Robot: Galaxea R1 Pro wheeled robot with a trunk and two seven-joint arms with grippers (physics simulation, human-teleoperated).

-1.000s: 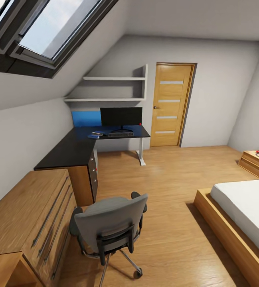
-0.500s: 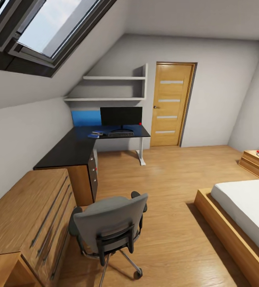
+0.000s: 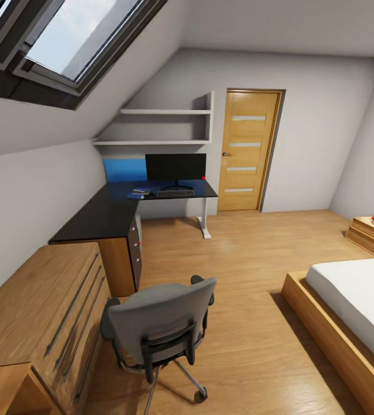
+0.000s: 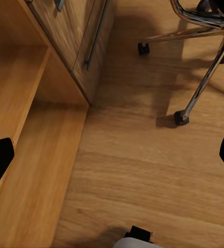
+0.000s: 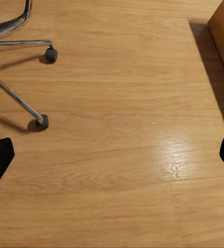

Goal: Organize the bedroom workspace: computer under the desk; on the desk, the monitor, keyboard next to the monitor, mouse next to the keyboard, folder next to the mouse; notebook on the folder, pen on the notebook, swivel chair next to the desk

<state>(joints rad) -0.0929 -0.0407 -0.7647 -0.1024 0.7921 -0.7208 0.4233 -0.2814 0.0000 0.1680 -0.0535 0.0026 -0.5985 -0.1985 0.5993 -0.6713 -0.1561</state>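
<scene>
Ahead, swivel chair [image 3: 158,325] stands between drawer chest [image 3: 42,323] and bed [image 3: 348,311].

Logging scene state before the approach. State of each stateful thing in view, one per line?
swivel chair: upright on the floor, back toward camera, apart from the desk.
monitor: upright on the desk, screen dark.
keyboard: flat on the desk in front of the monitor.
door: closed.
drawer chest: drawers shut.
left hand: open, empty, over the floor.
right hand: open, empty, over the floor.
</scene>
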